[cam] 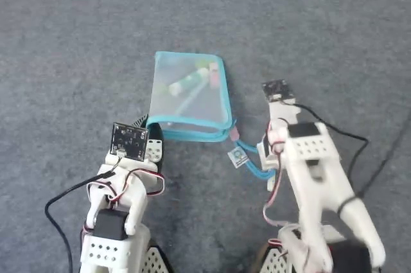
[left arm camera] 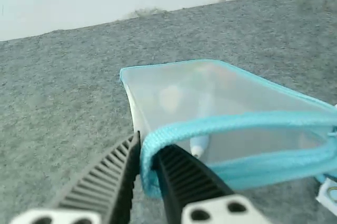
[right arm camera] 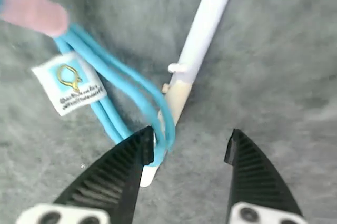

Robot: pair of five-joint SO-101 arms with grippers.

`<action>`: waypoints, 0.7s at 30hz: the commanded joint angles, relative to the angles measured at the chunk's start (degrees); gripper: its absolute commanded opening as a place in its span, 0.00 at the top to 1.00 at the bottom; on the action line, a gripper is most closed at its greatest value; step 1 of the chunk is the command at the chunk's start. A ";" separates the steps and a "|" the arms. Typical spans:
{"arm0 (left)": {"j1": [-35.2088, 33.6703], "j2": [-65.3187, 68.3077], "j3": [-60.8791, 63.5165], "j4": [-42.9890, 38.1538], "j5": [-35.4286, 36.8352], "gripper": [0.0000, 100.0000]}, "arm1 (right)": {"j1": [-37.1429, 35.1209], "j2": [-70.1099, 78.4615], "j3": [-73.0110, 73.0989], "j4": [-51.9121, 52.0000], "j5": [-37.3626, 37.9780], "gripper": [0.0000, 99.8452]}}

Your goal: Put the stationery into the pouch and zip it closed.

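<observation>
The translucent pouch (cam: 189, 96) with teal trim lies mid-table, with a green-and-white item (cam: 186, 83) and other stationery inside. My left gripper (left arm camera: 147, 168) is shut on the teal edge at the pouch's (left arm camera: 210, 103) near corner; in the high view this left gripper (cam: 154, 137) sits at the pouch's front left. A white pen (right arm camera: 197, 50) lies on the carpet, between the fingers of my open right gripper (right arm camera: 192, 147). The pouch's blue cord loop (right arm camera: 124, 103) crosses the pen's tip, touching one finger. Its pink zipper pull (right arm camera: 31, 8) lies farther off.
A white paper tag (right arm camera: 68, 89) hangs on the cord, as does the tag (cam: 239, 156) in the high view. Grey carpet (cam: 77, 61) covers the table up to a pale wall at the back. Black cables trail beside both arm bases.
</observation>
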 commanded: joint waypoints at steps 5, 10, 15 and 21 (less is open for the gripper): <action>-0.35 0.09 -0.48 -2.81 1.32 0.99 | 1.54 -16.40 4.75 -3.03 -0.70 0.78; -0.35 0.09 -0.48 -2.73 1.32 0.99 | 1.98 -9.27 4.04 -4.35 -1.85 0.78; -0.35 0.18 -0.48 -2.73 1.32 0.99 | 1.89 0.66 -0.97 -4.00 -2.20 0.78; -0.35 0.18 -0.48 -2.73 1.32 0.99 | 1.71 7.43 -2.99 -4.44 -2.20 0.78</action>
